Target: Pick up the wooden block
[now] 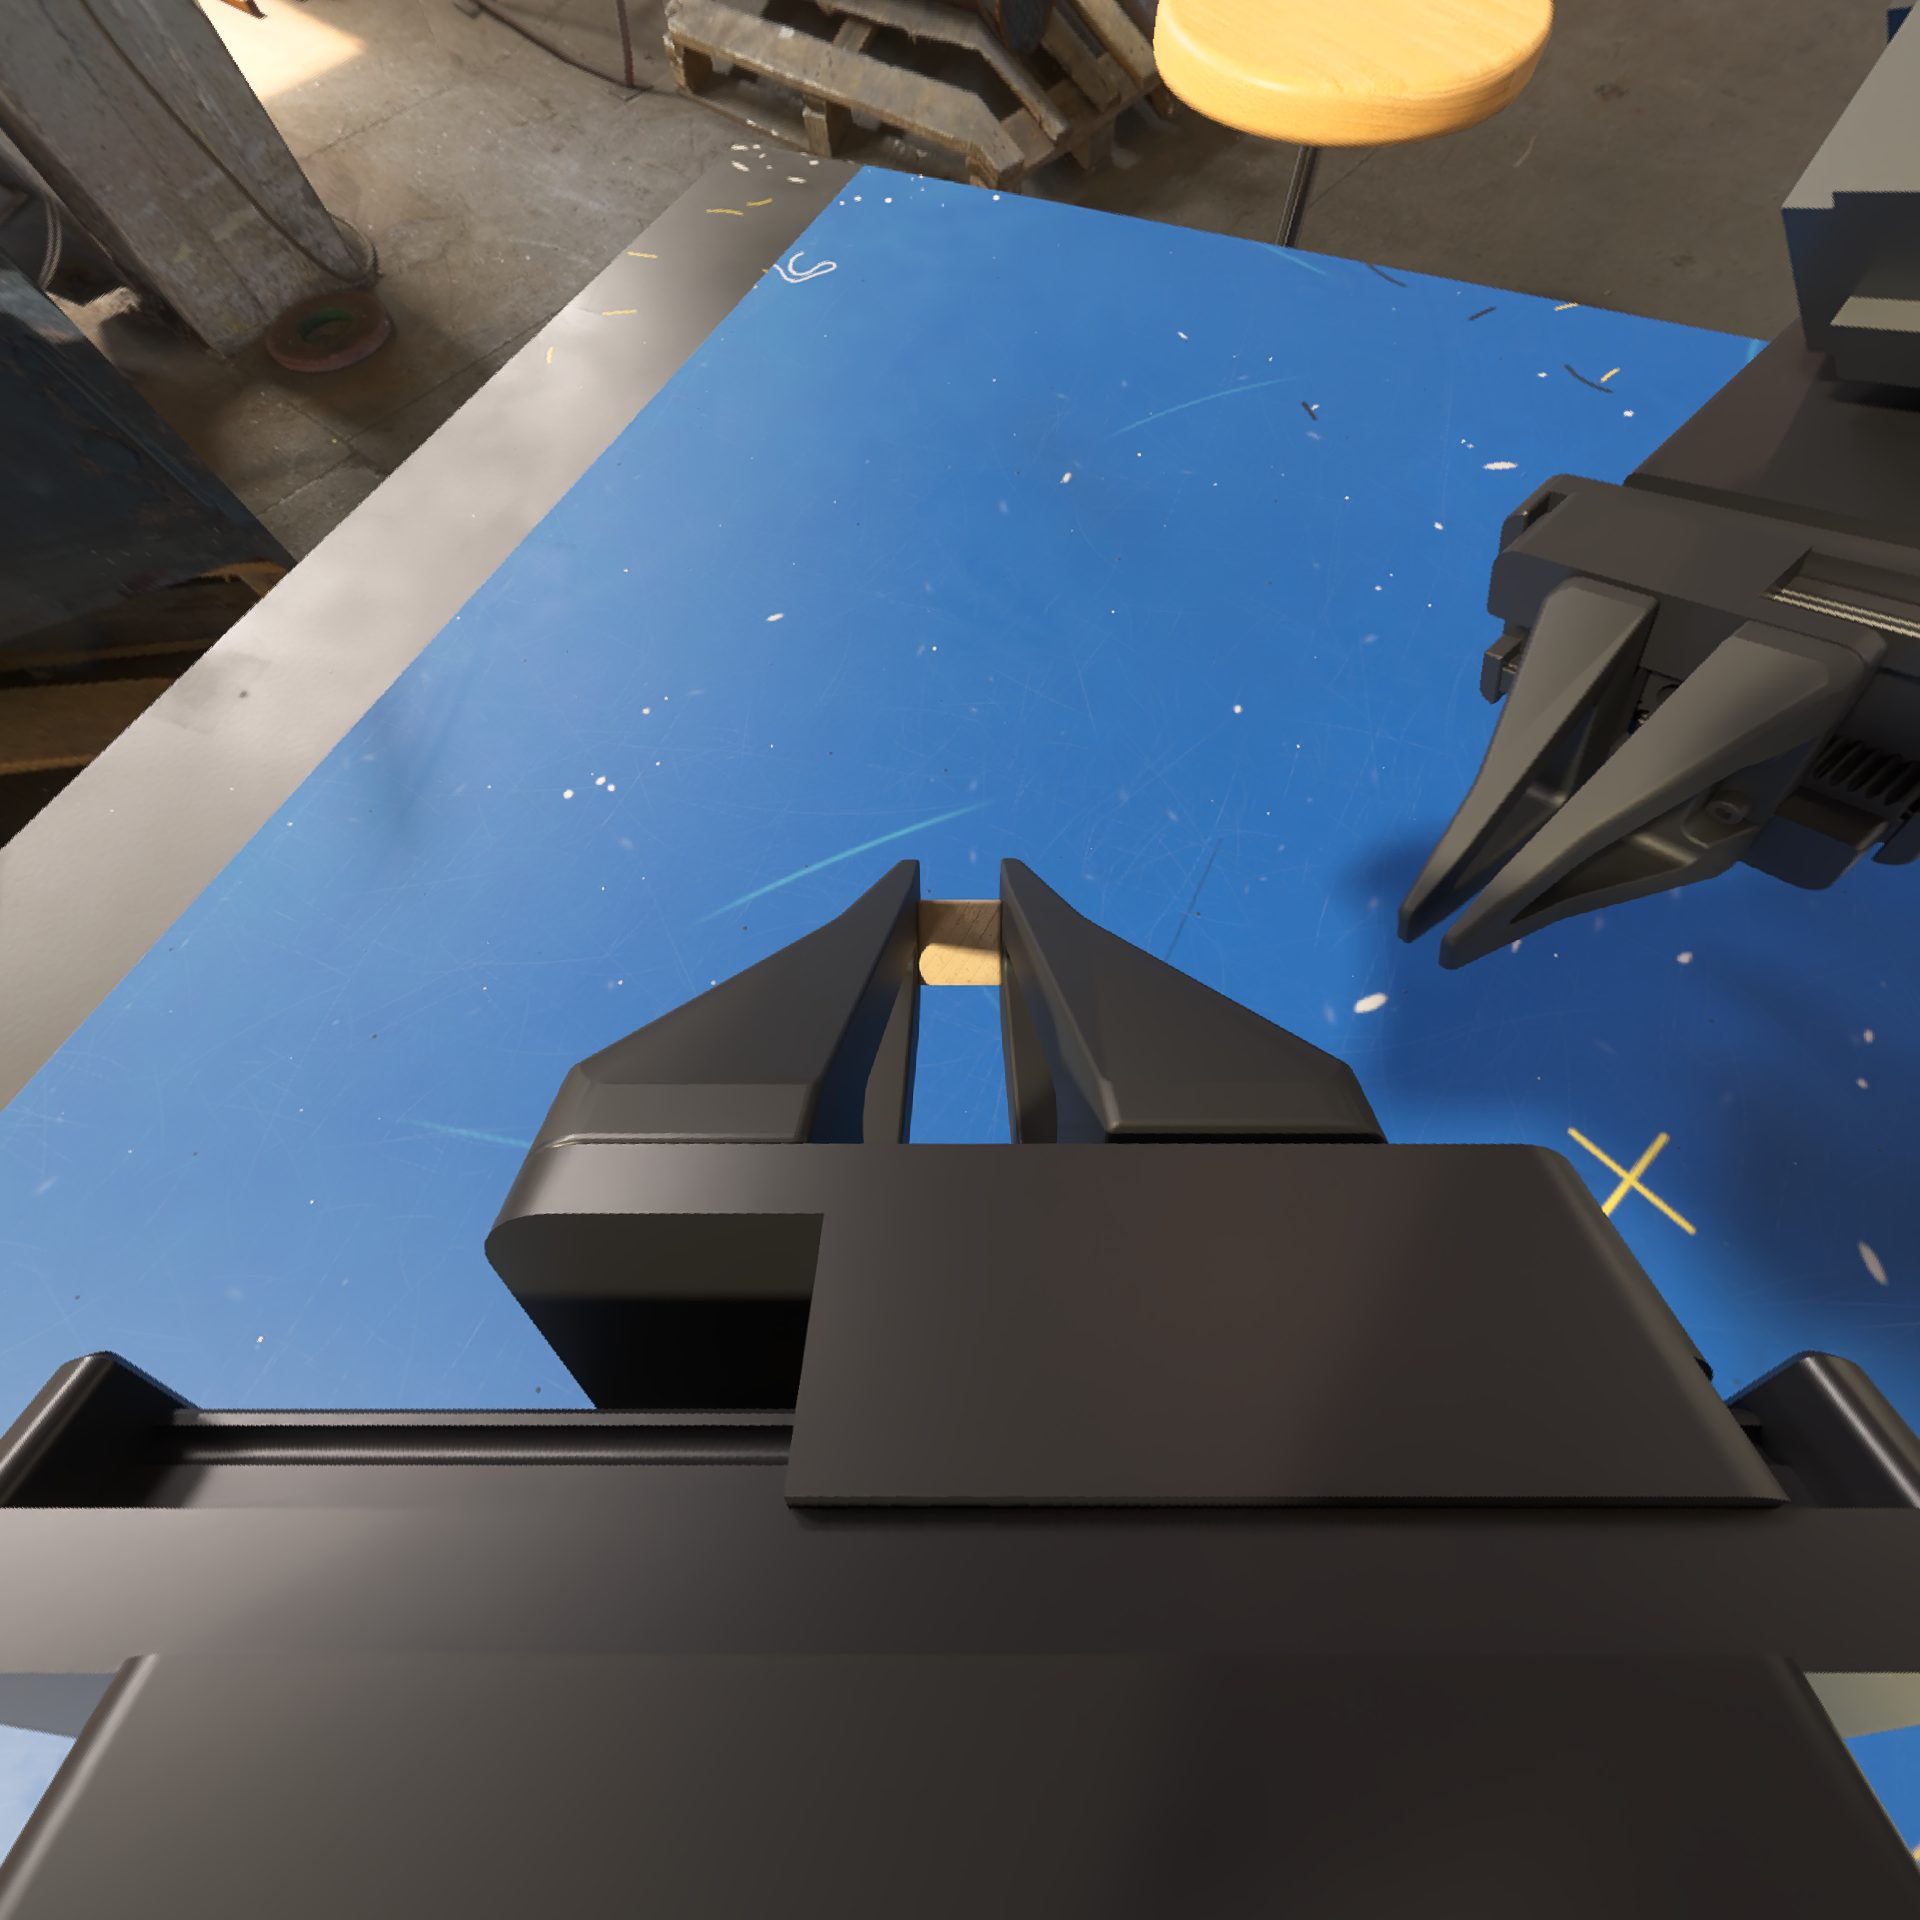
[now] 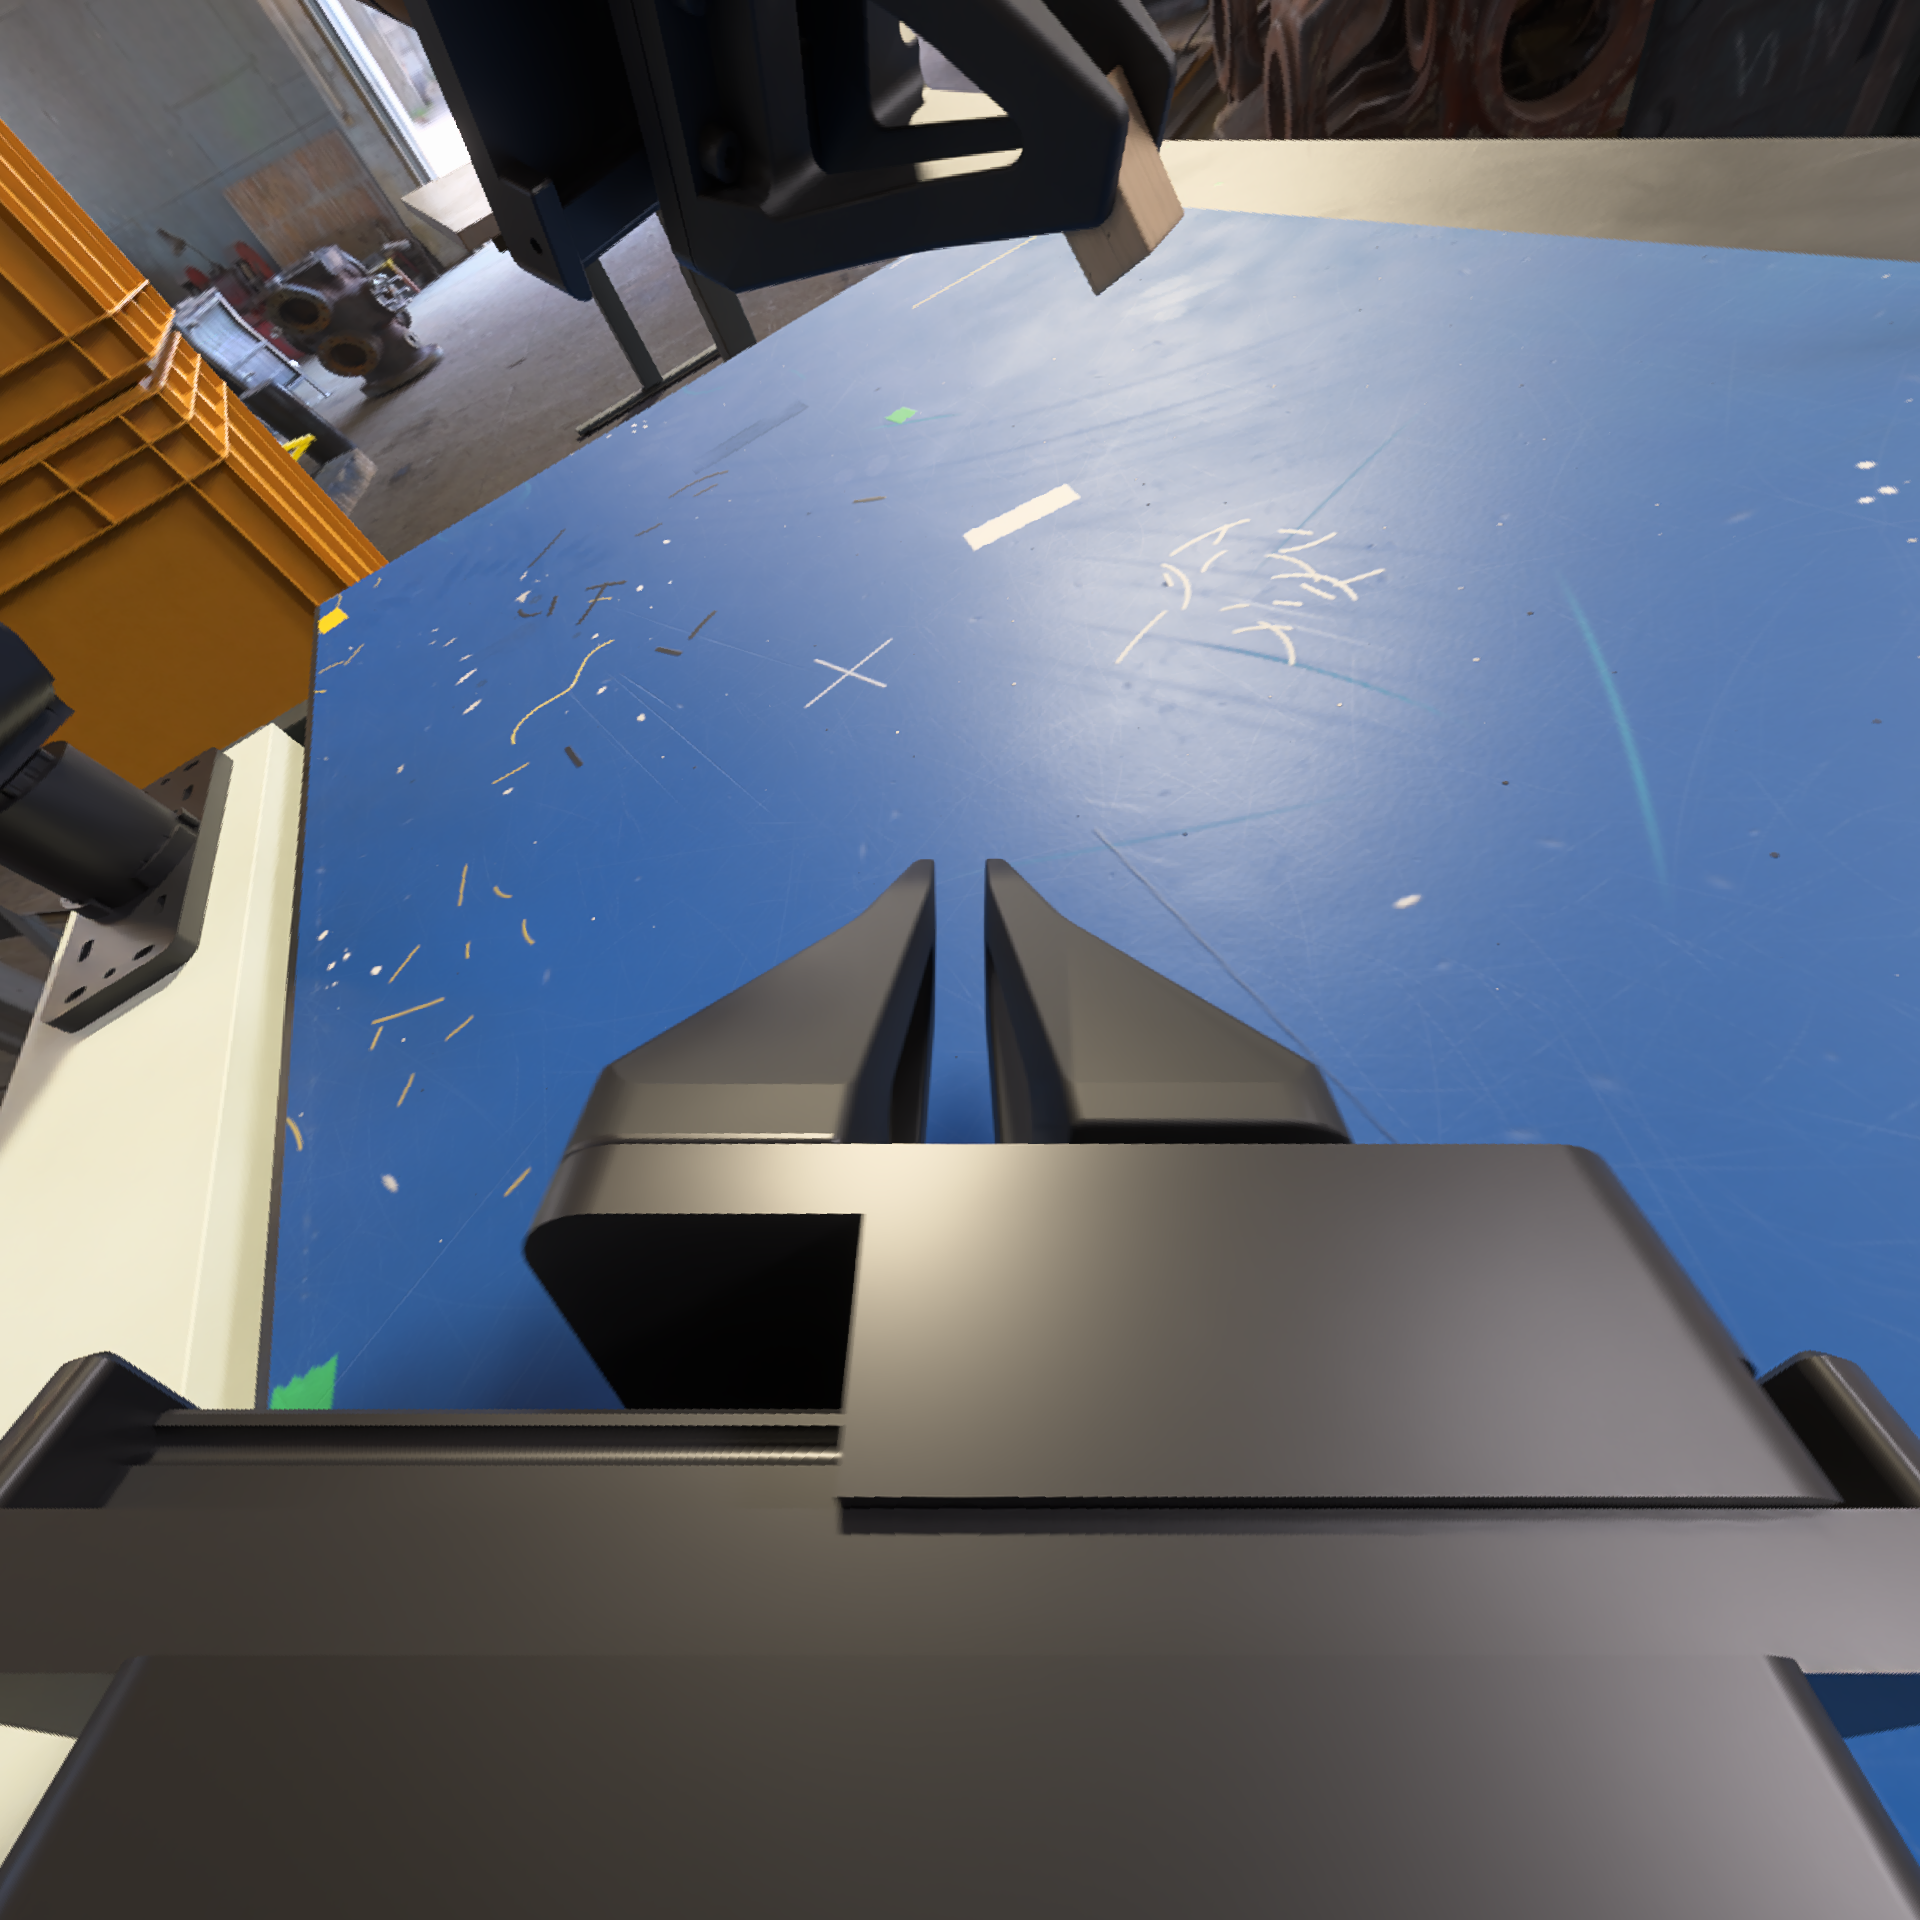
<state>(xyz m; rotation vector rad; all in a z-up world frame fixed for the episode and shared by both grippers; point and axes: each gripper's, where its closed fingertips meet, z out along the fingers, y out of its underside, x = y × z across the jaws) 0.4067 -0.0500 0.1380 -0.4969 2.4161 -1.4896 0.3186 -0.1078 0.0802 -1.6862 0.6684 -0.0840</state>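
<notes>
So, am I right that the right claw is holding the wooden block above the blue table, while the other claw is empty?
Not quite: the left claw holds the wooden block, as the left wrist view shows. The right claw is the empty one, above the blue table.

A round wooden stool is standing beyond the scratched blue counter, wooden pallets are lying beside it, and orange crates are sitting stacked nearby.

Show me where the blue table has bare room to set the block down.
Most of the blue table is bare, from the grey edge strip across to the right end effector. It is crowded only beside that end effector, near the yellow cross.
</notes>
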